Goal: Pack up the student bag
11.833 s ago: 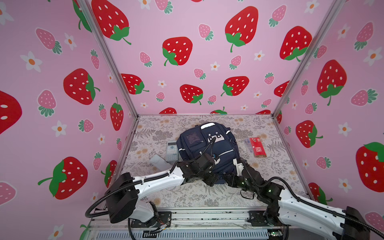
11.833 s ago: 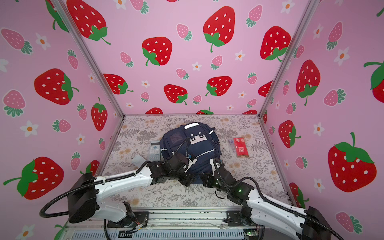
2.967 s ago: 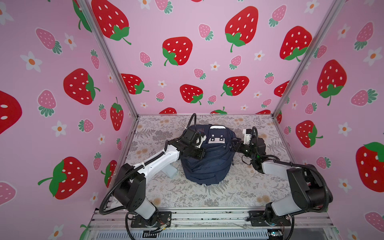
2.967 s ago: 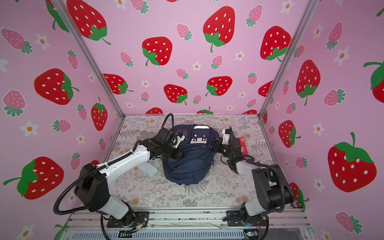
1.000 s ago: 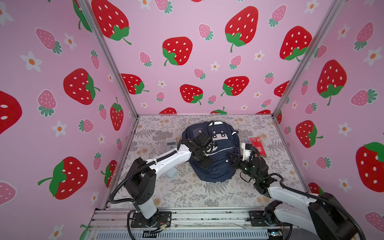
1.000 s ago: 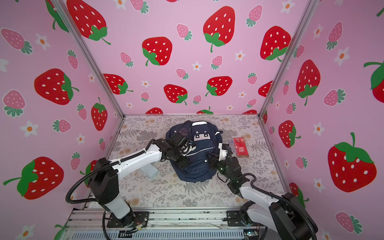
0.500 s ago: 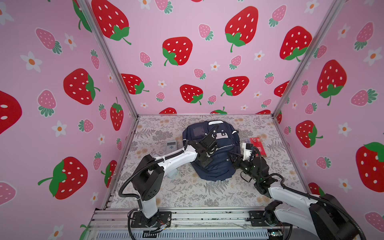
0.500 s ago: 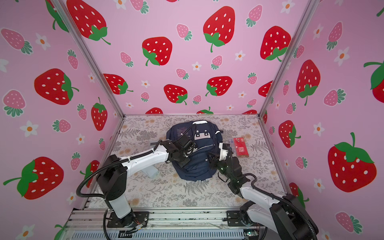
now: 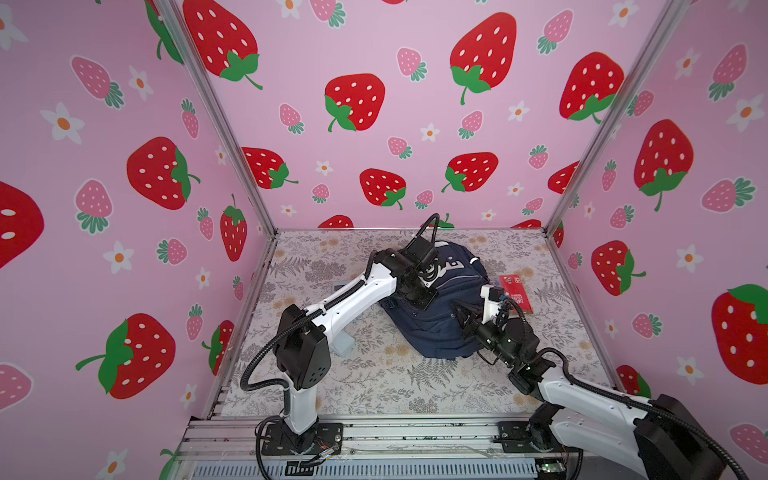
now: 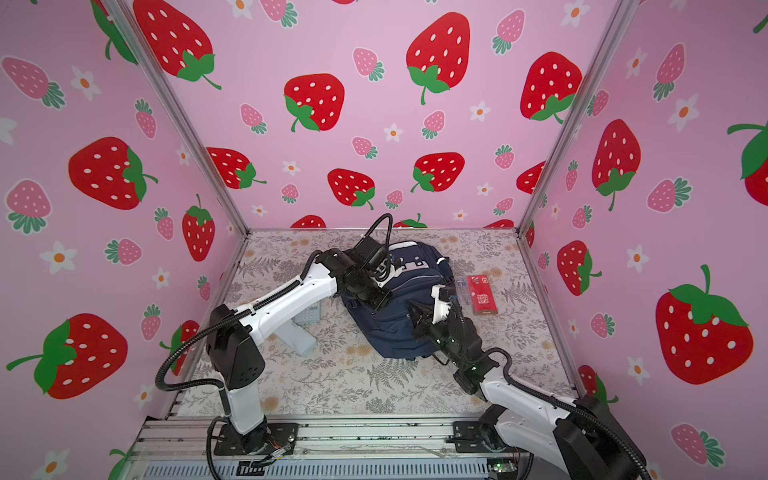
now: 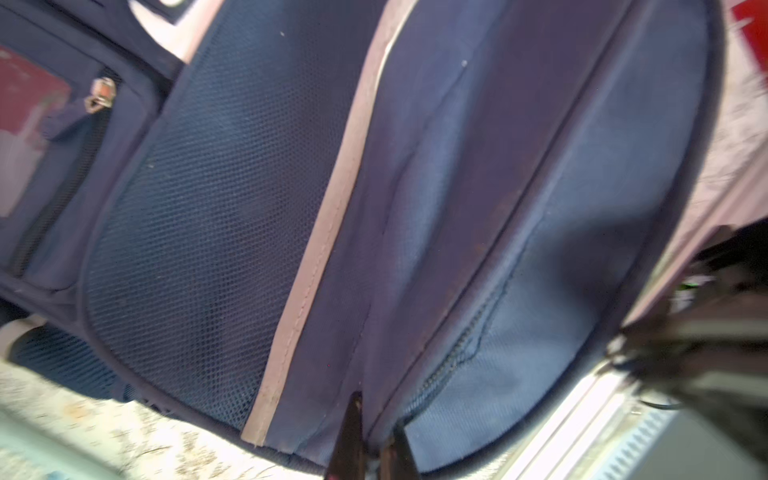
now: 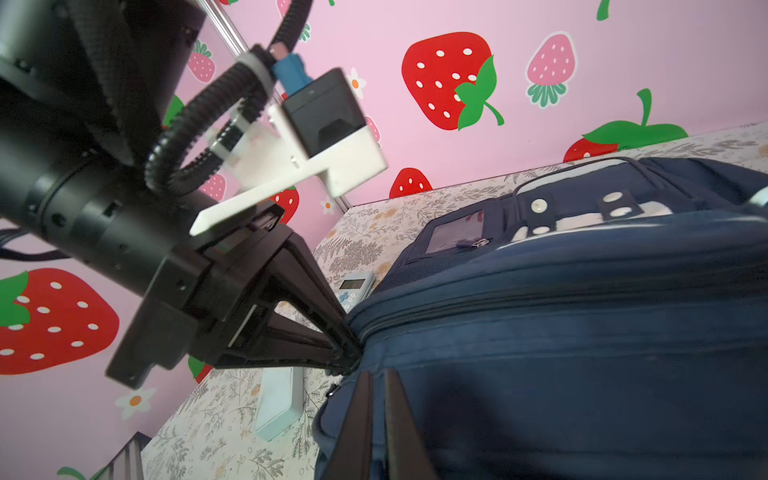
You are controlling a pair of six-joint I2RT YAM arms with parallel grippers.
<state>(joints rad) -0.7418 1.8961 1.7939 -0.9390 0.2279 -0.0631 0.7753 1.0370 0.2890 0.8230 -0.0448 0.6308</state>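
Far left: grey calculator (image 10: 309, 314), half hidden under the left arm, with a pale blue case (image 10: 298, 337) near it on the floral table (image 9: 374, 386). The student bag (image 9: 436, 332) lies front up at mid-table, toward the back wall. Left gripper (image 12: 345, 359): jaws closed, pinching a fold at the bag's zip seam. Right gripper (image 12: 376, 376): jaws closed on the same edge, tips a short way right of the left's. A red packet (image 9: 516, 293) lies just right of the bag.

front mat (image 9: 374, 386) open, student bag (image 9: 432, 332) — centre obstacle
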